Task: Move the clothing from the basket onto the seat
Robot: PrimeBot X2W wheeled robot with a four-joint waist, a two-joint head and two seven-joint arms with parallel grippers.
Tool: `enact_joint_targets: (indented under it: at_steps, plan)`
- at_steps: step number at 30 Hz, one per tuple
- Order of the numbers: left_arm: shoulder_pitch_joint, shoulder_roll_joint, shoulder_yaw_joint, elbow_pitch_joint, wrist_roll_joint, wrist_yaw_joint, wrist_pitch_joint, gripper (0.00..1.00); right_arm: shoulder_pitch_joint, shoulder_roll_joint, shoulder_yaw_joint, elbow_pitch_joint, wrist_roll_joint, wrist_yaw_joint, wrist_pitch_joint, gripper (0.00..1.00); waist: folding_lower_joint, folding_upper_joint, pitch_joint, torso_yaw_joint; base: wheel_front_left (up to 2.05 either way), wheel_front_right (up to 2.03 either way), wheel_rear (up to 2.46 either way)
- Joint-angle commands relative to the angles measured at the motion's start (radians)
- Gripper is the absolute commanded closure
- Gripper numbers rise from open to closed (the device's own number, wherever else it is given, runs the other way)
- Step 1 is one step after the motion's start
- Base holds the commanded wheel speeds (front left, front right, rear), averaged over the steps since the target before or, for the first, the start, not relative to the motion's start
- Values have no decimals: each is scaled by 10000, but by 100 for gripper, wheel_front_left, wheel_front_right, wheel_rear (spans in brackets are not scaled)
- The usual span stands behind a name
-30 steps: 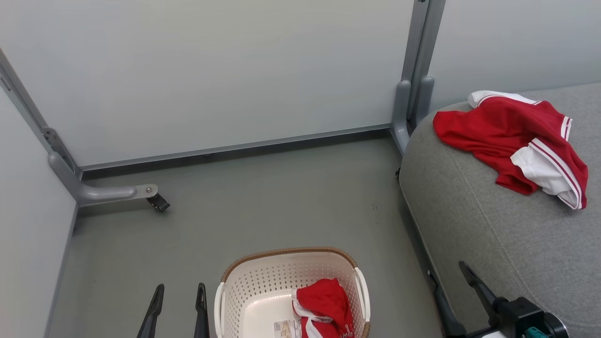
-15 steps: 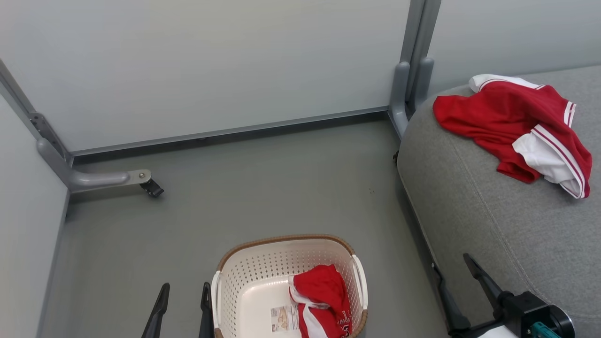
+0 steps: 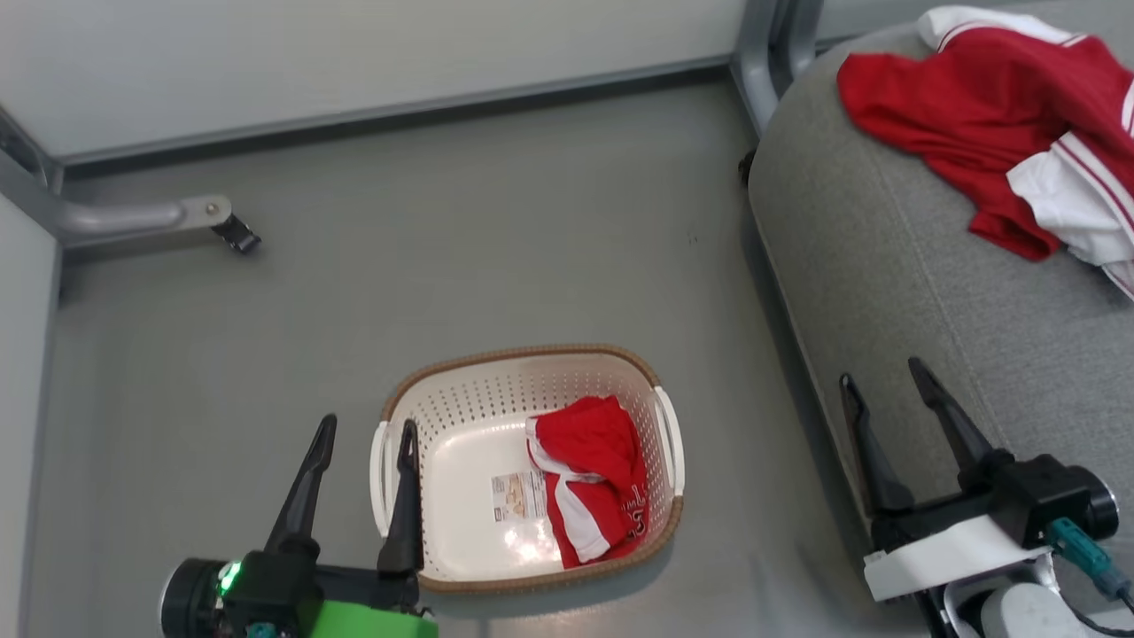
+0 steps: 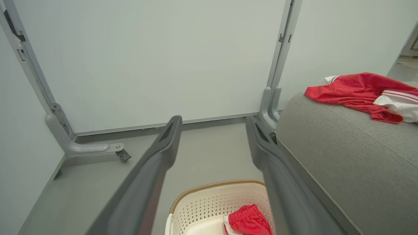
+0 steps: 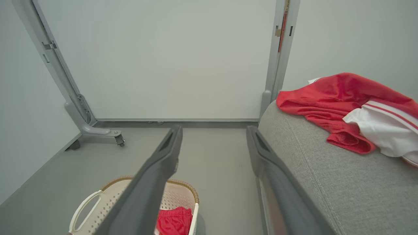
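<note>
A cream perforated basket [image 3: 443, 416] [image 4: 202, 199] [image 5: 107, 199] with a brown rim stands on the grey floor. Inside it, toward its right side, lies a crumpled red garment [image 3: 589, 474] [image 4: 248, 222] [image 5: 174, 220] with white trim. A second red garment [image 3: 992, 115] [image 4: 359, 91] [image 5: 339, 101] with white stripes lies spread on the grey seat [image 3: 886, 257] [image 4: 343, 147] [image 5: 326, 169] at the right. My left gripper [image 3: 368, 434] [image 4: 212, 122] is open, hovering by the basket's left rim. My right gripper [image 3: 881, 377] [image 5: 214, 132] is open at the seat's front edge, holding nothing.
Pale partition walls [image 3: 354, 44] close off the back and left. A grey metal foot with a castor [image 3: 221, 226] juts from the left corner. A grey post [image 3: 762, 53] stands between the wall and the seat. A paper label [image 3: 518, 496] lies on the basket's bottom.
The head camera has tilted down, so the basket and seat sit higher in view and both grippers show more fully. The garments lie as before and both grippers stay open.
</note>
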Motion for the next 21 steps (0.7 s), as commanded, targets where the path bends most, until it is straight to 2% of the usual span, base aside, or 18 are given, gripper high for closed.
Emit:
enact_joint_targets:
  at_steps: [1, 8, 11, 16, 21]
  plan:
    - [-434, 2, -14, 37, 105, -99, -1, 0, -286, -33, -55, -92, 39, -10, -6, 0, 0, 0, 1709, -5, 0, 0, 0]
    - [-1983, 5, -327, 354, 271, -437, 0, 0, -1340, -106, -323, -499, -62, -10, -5, 0, 0, 0, 3526, 227, 0, 0, 0]
    - [-2966, 33, -733, 1011, 462, -782, -1, 0, -1930, -216, -419, -690, -119, -10, -6, 0, 0, 0, 4411, 352, 0, 0, 0]
    - [-4666, 507, -1649, 2584, 841, -1016, -1, 0, -2649, -332, -515, -899, -224, -10, -5, 0, 0, 0, 5345, 349, 0, 0, 0]
    - [-6648, 639, -2922, 4421, 1069, -1050, -3, 0, -3047, -309, -614, -1071, -423, -10, -6, 0, 0, 0, 5964, 244, 0, 0, 0]
